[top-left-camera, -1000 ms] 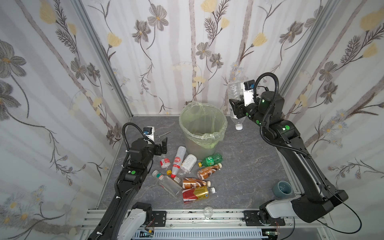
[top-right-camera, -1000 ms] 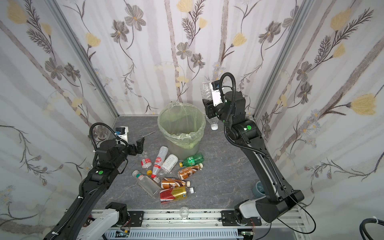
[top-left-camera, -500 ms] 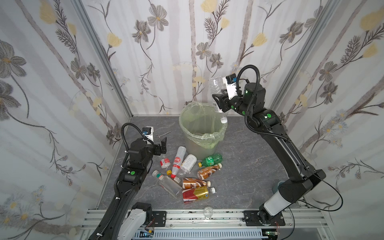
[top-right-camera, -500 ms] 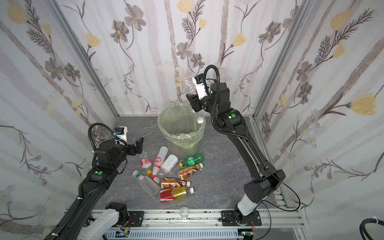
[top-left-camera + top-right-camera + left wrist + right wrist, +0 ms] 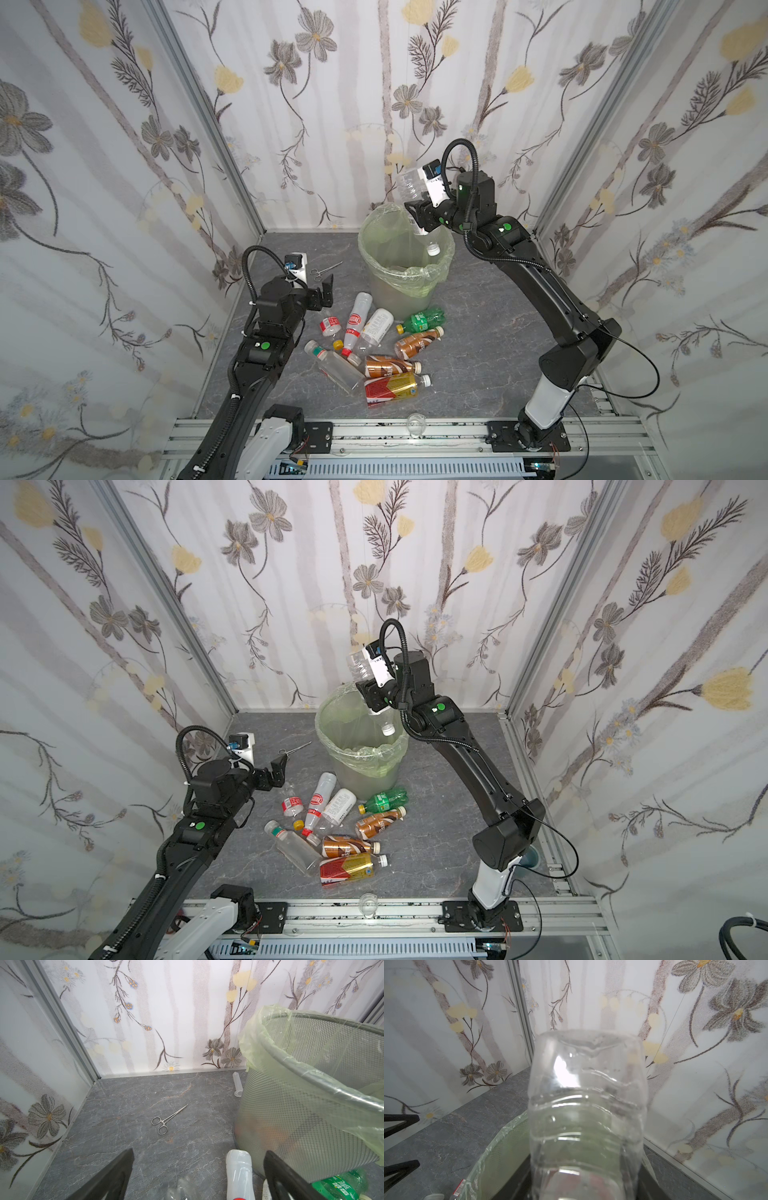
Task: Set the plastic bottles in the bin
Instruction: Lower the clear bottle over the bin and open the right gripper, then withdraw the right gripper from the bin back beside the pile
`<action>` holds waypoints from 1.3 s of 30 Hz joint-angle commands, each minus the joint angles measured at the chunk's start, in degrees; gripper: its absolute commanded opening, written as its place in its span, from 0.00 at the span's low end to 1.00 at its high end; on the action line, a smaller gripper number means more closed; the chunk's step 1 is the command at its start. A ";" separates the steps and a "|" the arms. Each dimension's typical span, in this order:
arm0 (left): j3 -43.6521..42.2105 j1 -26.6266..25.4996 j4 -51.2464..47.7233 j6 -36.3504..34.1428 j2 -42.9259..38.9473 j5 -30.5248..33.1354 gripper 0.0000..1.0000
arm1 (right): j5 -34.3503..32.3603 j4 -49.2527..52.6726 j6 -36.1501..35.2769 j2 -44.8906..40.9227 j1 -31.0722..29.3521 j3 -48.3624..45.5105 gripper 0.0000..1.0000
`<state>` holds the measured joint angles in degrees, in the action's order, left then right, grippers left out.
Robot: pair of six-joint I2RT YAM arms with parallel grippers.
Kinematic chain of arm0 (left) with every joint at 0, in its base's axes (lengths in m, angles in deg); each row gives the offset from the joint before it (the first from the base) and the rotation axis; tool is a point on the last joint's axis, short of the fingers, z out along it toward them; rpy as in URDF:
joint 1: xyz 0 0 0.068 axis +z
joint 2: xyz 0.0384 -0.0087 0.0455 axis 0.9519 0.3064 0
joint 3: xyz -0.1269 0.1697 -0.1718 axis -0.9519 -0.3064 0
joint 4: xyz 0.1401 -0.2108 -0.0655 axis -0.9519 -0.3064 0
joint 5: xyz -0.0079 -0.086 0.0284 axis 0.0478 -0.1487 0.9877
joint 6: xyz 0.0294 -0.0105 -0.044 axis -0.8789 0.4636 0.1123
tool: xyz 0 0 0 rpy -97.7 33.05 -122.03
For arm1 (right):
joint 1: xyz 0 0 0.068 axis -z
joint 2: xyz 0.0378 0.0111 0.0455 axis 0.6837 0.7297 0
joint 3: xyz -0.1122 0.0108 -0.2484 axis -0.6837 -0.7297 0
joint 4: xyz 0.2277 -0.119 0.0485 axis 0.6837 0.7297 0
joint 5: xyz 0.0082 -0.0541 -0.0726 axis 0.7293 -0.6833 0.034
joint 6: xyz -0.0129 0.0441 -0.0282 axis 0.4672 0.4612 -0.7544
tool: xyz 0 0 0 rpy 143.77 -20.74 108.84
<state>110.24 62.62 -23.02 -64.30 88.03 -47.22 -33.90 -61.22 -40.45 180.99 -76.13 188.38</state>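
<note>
The bin (image 5: 405, 272) (image 5: 361, 752), a pale mesh basket lined with a green bag, stands at the back middle in both top views. My right gripper (image 5: 419, 216) (image 5: 372, 698) (image 5: 583, 1184) hangs over its rim, shut on a clear bottle (image 5: 409, 187) (image 5: 359, 667) (image 5: 587, 1105) held cap down, with the white cap (image 5: 433, 249) inside the opening. Several plastic bottles lie in front of the bin: a clear red-labelled one (image 5: 357, 318), a green one (image 5: 422, 320), a brown one (image 5: 390, 365), a red-gold one (image 5: 390, 388). My left gripper (image 5: 324, 286) (image 5: 199, 1155) is open above the pile's left edge, holding nothing.
Steel forceps (image 5: 326, 269) (image 5: 166, 1120) lie left of the bin. A clear tube (image 5: 237, 1083) rests against the bin's base by the back wall. A small glass cup (image 5: 415, 424) sits on the front rail, and a grey-blue cup (image 5: 530, 860) behind the right arm's base.
My right arm has swung left with the clear bottle, from right of the bin to over its opening. The left arm has stayed where it was.
</note>
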 commanded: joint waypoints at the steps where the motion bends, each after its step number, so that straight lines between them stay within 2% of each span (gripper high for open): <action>1: 0.14 0.14 1.27 0.12 -0.02 -0.35 1.00 | -0.33 2.20 -1.65 1.07 -0.73 0.43 0.58; 11: 0.14 0.22 1.31 0.10 0.01 -0.33 1.00 | -1.36 7.54 -2.76 2.96 -1.61 0.44 0.62; 23: 0.18 0.22 1.29 0.18 0.09 -0.46 1.00 | -2.80 11.49 -2.87 1.44 -2.16 0.36 0.80; 27: 0.18 0.22 1.27 0.22 0.09 -0.46 1.00 | -4.43 12.79 -2.36 -0.30 -2.16 0.39 0.84; 34: 0.14 0.22 1.30 0.18 0.12 -0.46 1.00 | -5.86 14.93 0.22 -5.97 -2.16 -0.63 0.85; 39: 0.14 0.22 1.34 0.22 0.12 -0.47 1.00 | -6.97 13.28 2.22 -14.23 -2.21 -9.61 0.85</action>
<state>110.24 62.77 -23.02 -64.30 88.10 -47.26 -39.58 -46.99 -40.12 170.02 -78.29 182.63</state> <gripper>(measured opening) 0.997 0.848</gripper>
